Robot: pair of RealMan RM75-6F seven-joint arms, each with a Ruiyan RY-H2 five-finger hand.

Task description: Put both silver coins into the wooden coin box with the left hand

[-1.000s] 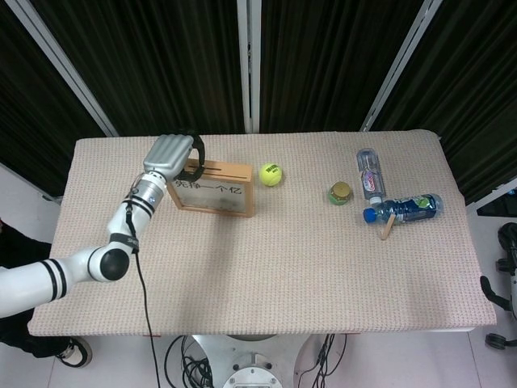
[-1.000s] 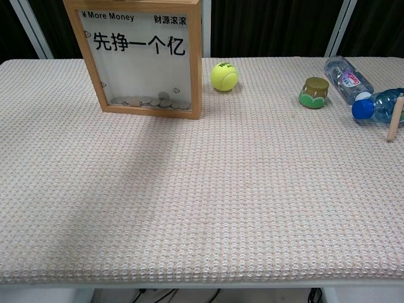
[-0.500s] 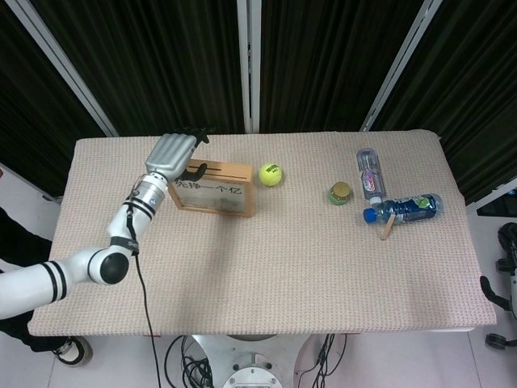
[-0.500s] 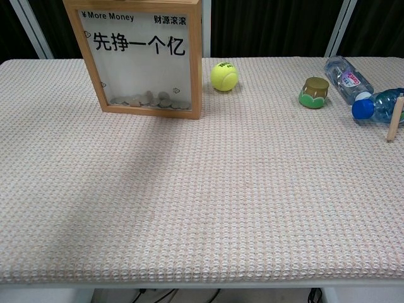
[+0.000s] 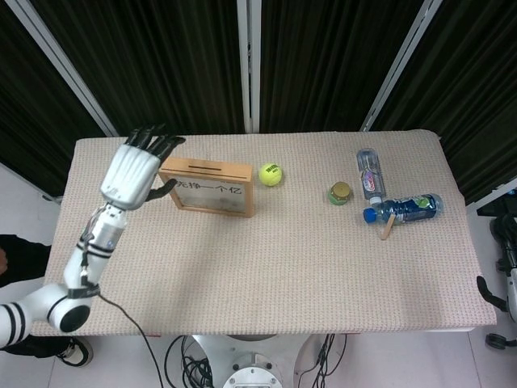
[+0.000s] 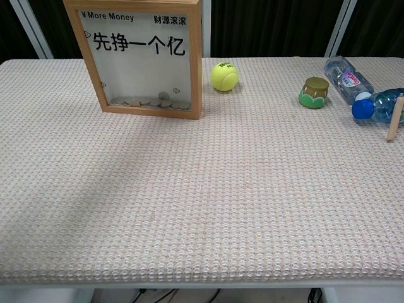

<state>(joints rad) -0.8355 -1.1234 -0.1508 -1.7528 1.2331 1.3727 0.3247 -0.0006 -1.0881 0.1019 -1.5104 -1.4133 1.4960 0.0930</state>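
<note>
Your left hand (image 5: 132, 174) shows only from the head camera, fingers spread and empty, just left of the wooden coin box (image 5: 208, 187); the chest camera alone reveals coins (image 6: 153, 101) lying at the box's bottom

Table cloth (image 6: 208, 208): beige/pinkish woven weave. Coin box (image 6: 140, 57): light wood frame, white panel w/ black lettering; silver-grey coins (image 6: 153, 101) at bottom. Tennis ball (image 6: 224, 76) yellow-green. Small pot (image 6: 314, 92): olive top, green base. Bottle (image 6: 379, 106): blue cap. Left hand (image 5: 132, 171): white, black fingertips.
</note>
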